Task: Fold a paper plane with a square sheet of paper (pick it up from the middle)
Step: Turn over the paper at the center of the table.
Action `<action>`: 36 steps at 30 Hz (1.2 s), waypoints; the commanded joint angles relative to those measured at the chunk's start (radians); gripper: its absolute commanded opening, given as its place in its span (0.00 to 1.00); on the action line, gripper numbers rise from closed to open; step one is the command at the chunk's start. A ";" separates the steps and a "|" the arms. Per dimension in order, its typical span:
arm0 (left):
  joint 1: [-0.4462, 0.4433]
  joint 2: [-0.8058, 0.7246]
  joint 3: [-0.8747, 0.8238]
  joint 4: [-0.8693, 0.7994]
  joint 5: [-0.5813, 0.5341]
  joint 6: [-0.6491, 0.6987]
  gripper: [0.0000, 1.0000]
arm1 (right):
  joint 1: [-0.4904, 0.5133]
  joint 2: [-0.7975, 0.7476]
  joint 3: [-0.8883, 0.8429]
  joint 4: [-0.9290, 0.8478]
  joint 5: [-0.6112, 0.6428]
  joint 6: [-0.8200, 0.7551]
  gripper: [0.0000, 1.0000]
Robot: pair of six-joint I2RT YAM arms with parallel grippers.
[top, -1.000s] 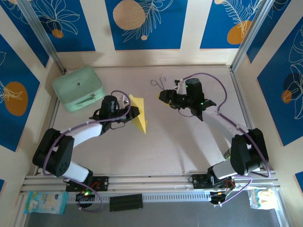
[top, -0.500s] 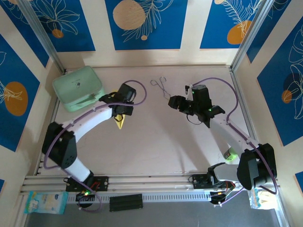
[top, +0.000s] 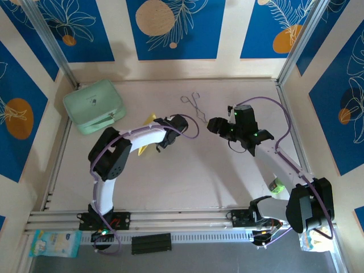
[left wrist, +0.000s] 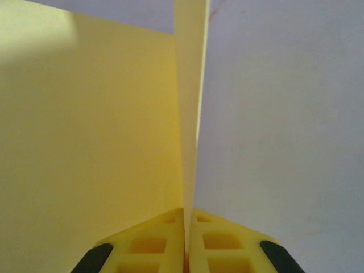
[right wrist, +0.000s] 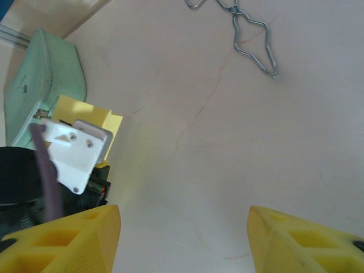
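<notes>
The square sheet of paper [top: 149, 119] is yellow, folded, and stands on edge left of the table's centre, partly hidden under my left arm. My left gripper [top: 158, 132] is shut on it. In the left wrist view the two yellow fingers [left wrist: 153, 244] pinch the paper's thin edge [left wrist: 190, 114], and a broad yellow face [left wrist: 85, 142] spreads to the left. Whether it has a paper plane's shape I cannot tell. My right gripper [top: 214, 125] hovers open to the right, apart from the paper. In the right wrist view this gripper [right wrist: 185, 244] holds nothing, and the paper [right wrist: 85, 111] shows behind the left wrist.
A mint-green case [top: 94, 106] lies at the back left, also visible as the case [right wrist: 40, 85] in the right wrist view. Thin metal tongs [top: 193, 104] lie at the back centre. A small green object [top: 277, 185] sits by the right arm. Walls enclose the table.
The left arm has refolded, its wrist swinging right while the paper shifted left beneath it. The right gripper drew back to the right and opened wider.
</notes>
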 commanded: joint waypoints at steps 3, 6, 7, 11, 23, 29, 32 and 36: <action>-0.033 0.079 0.059 -0.009 0.018 -0.030 0.10 | -0.016 -0.026 -0.020 -0.024 0.004 0.004 0.61; -0.043 0.108 0.071 -0.017 0.045 -0.059 0.12 | -0.020 -0.024 -0.027 -0.019 0.003 0.012 0.61; -0.047 0.112 0.071 -0.019 0.051 -0.067 0.13 | -0.019 -0.023 -0.027 -0.018 0.000 0.012 0.60; -0.054 0.115 0.070 -0.024 0.096 -0.101 0.17 | -0.023 -0.017 -0.032 -0.012 -0.006 0.015 0.60; -0.088 0.043 0.078 -0.051 0.339 -0.231 0.33 | -0.025 0.001 -0.060 0.027 -0.011 0.047 0.60; -0.102 -0.103 -0.008 0.034 0.641 -0.375 0.40 | -0.033 0.000 -0.066 0.030 -0.004 0.056 0.60; -0.105 -0.192 -0.130 0.220 0.887 -0.474 0.40 | -0.037 0.008 -0.069 0.039 -0.013 0.068 0.60; -0.094 -0.299 -0.272 0.420 0.989 -0.584 0.41 | -0.041 0.025 -0.064 0.042 -0.032 0.077 0.60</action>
